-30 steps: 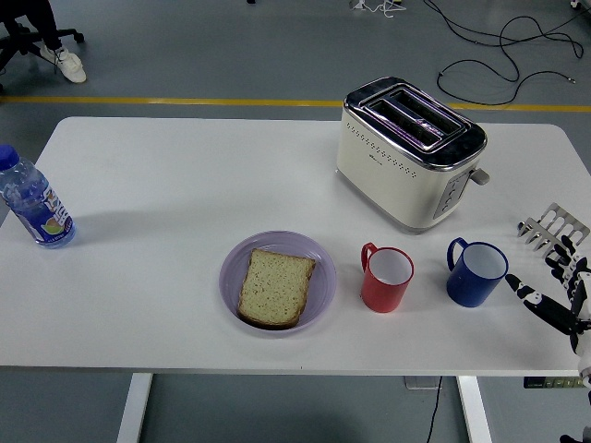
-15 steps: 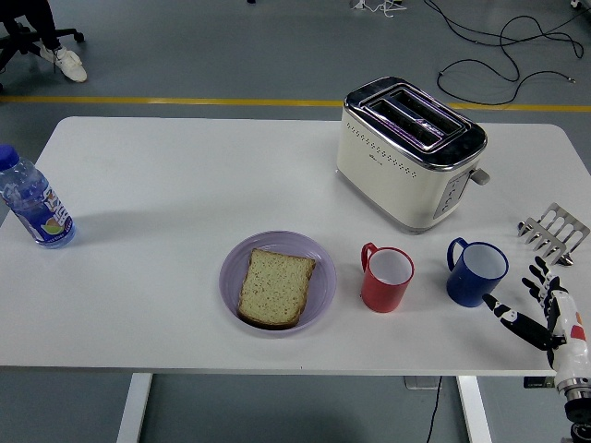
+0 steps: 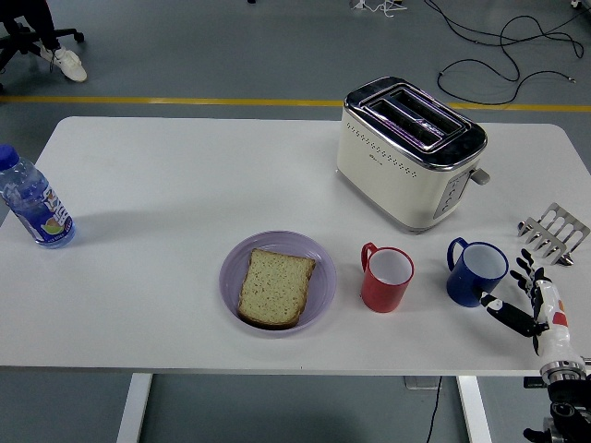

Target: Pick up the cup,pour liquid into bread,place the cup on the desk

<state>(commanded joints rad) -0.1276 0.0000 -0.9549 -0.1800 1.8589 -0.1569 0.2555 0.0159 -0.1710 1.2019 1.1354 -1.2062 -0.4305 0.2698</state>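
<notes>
Reaching in from the lower right corner, the right hand sits just beside the blue cup, which stands upright on the white table to the hand's left, handle turned away toward the red cup. The fingers are spread apart and hold nothing; the thumb tip looks to be at the cup's lower wall (touching or a hair off, I can't tell). The bread lies on the purple plate, well left. No left hand shows, so the right is clearly the nearer.
</notes>
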